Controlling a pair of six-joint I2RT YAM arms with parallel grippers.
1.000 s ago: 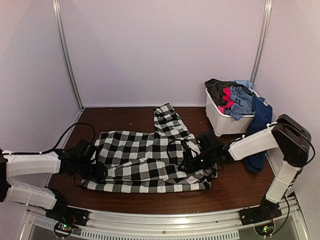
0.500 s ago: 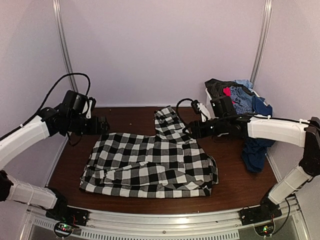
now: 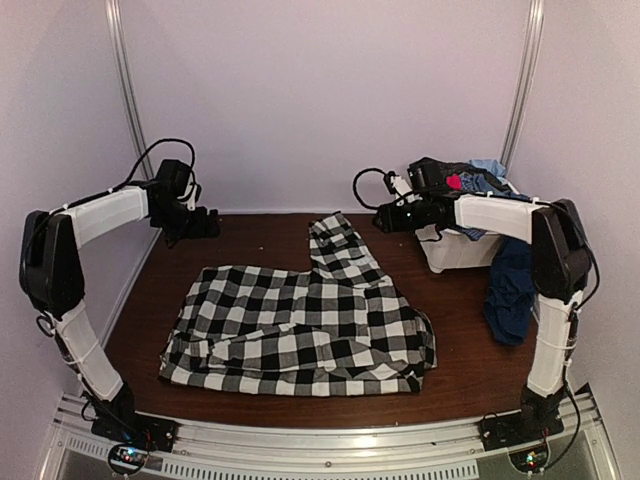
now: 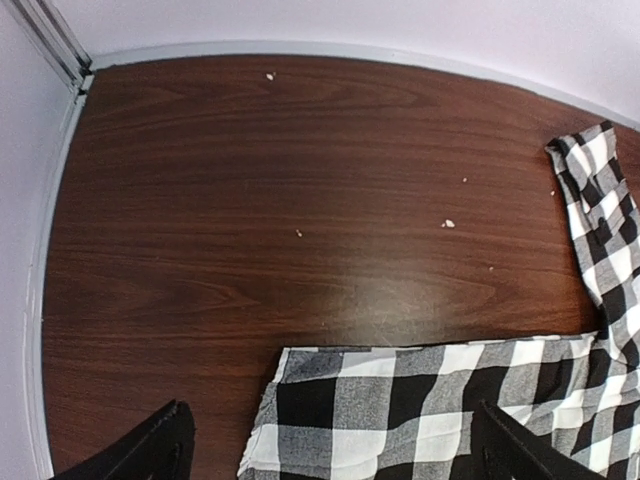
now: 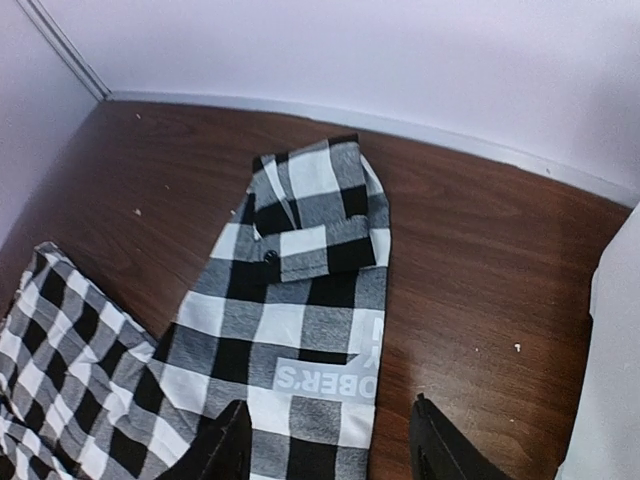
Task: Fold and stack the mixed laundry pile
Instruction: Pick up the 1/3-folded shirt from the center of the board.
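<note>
The left gripper (image 3: pixel 207 224) is held raised and wide open, the right gripper (image 3: pixel 384 220) raised and half open, both empty; "OBER'S" is printed on the black-and-white checked cloth shirt (image 3: pixel 300 325).

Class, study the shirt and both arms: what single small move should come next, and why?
Probably lower the right gripper onto the sleeve and fold it inward: it sticks out from the body of the checked shirt, just below the open jaws.
</note>
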